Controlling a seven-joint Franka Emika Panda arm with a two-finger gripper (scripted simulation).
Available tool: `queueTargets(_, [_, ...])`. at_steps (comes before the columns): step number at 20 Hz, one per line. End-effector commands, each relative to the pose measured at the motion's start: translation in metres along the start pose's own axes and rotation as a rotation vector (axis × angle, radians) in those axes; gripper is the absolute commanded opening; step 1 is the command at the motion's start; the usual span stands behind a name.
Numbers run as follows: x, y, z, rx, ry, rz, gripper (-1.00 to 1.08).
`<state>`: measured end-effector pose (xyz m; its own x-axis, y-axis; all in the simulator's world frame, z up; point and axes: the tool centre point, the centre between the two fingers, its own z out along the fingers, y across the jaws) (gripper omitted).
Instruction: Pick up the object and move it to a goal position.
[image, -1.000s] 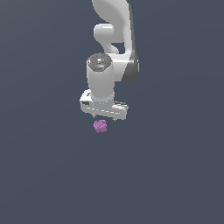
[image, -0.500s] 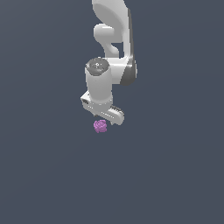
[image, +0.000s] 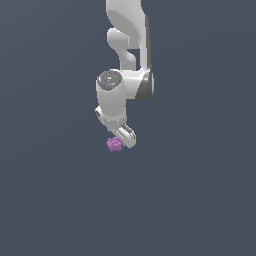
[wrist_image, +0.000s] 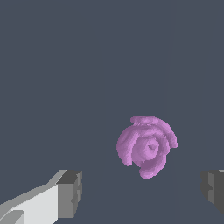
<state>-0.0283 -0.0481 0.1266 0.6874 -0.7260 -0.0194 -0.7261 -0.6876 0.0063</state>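
— Where is the object?
— On the flat grey ground, just beside the gripper, toward the exterior view's left.
— And the fingers?
— Spread wide, nothing between the pads; the purple blob lies beyond them.

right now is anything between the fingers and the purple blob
Nothing visible. In the wrist view the purple blob sits in open space ahead of the spread fingers, beyond their tips rather than between them, with only bare grey surface around it. The exterior view shows the gripper close over it. No goal marker is visible.
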Motion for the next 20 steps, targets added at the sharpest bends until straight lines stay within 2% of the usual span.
queueTargets(1, [0.000, 0.003, 0.004, 0.002, 0.001, 0.077, 1.00])
queueTargets(13, [0.002, 0.016, 0.022, 0.008, 0.009, 0.431, 1.00])
queueTargets(20, [0.003, 0.022, 0.028, 0.011, 0.014, 0.577, 1.00])
